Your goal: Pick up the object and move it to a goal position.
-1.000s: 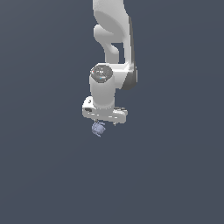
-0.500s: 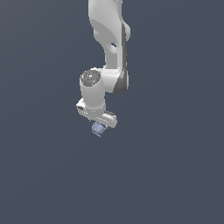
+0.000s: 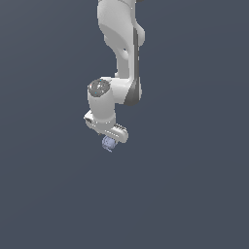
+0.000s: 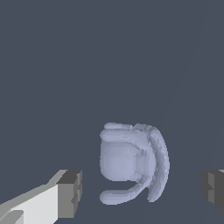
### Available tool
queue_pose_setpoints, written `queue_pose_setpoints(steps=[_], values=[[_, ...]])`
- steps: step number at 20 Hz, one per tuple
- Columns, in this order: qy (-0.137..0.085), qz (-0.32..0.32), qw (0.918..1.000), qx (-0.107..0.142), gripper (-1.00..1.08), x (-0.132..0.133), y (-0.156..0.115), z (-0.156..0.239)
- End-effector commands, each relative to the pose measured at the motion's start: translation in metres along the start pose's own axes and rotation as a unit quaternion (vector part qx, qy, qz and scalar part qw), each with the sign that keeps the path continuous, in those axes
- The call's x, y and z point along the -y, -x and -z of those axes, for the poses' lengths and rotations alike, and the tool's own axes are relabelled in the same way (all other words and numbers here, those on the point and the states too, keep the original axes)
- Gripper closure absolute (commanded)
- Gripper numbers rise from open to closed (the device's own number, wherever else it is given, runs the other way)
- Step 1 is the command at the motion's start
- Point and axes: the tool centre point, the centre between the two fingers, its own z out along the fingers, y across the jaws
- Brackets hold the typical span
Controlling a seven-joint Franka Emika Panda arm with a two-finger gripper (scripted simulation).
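Note:
The object [image 3: 108, 143] is a small pale lavender-blue lumpy item lying on the dark grey floor, directly under the white gripper [image 3: 109, 138]. In the wrist view the object [image 4: 131, 162] lies between the two dark finger pads [image 4: 71, 193], with a clear gap on each side. The gripper [image 4: 142, 191] is open and straddles the object without touching it. The exterior view hides the fingertips behind the hand.
The white arm [image 3: 121, 44] comes down from the top of the exterior view. A plain dark grey floor [image 3: 194, 185] surrounds the object on all sides.
The hand has turned about its vertical axis and the arm's upper links have swung toward the exterior view's left. The object has stayed where it was.

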Motion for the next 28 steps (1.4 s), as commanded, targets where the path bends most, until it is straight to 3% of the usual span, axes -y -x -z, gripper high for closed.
queue_pose_setpoints(steps=[1, 14, 15, 28], values=[[0.0, -0.001, 1.0, 0.0, -0.92, 0.0, 0.0, -0.006], [0.0, -0.003, 1.0, 0.0, -0.92, -0.001, 0.0, -0.048], [0.0, -0.003, 1.0, 0.0, 1.08, -0.001, 0.0, -0.048], [-0.001, -0.006, 1.0, -0.004, 1.08, 0.0, -0.003, -0.044]])
